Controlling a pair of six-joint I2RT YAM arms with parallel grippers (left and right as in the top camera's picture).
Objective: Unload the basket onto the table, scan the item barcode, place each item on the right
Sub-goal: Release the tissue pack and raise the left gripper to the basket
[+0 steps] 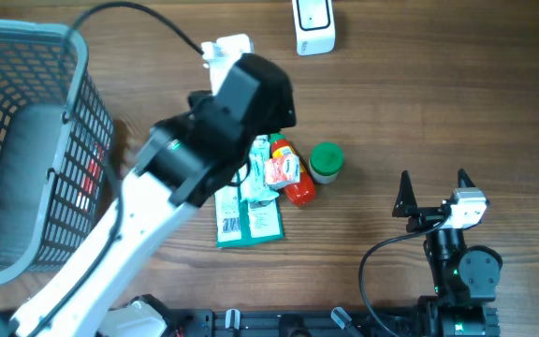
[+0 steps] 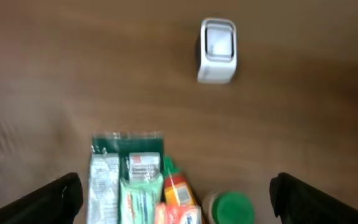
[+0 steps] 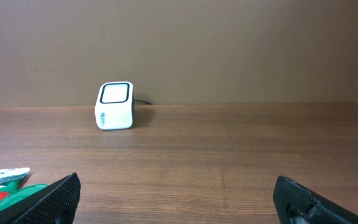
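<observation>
The wooden surface (image 1: 419, 94) is carrying everything. The wire basket (image 1: 26, 140) is sitting well left of the scanner (image 1: 313, 26), nearer the robot. The left claw (image 2: 178, 198) is hanging wide apart and holding nothing, above the heap of items lying on the robot's side of the scanner. The right claw (image 1: 432, 192) is also gaping wide and empty, well off to the scanner's right.

In the heap, the flat green packet (image 1: 248, 220) is looking light, soft and probably slippery. What seems to be a barcode is facing up, so pinching a free edge is looking wisest. The red bottle (image 1: 299, 192) lying beside it and the green-lidded jar (image 1: 326, 161) just beside are looking stiffer, suiting a grip across the body.
</observation>
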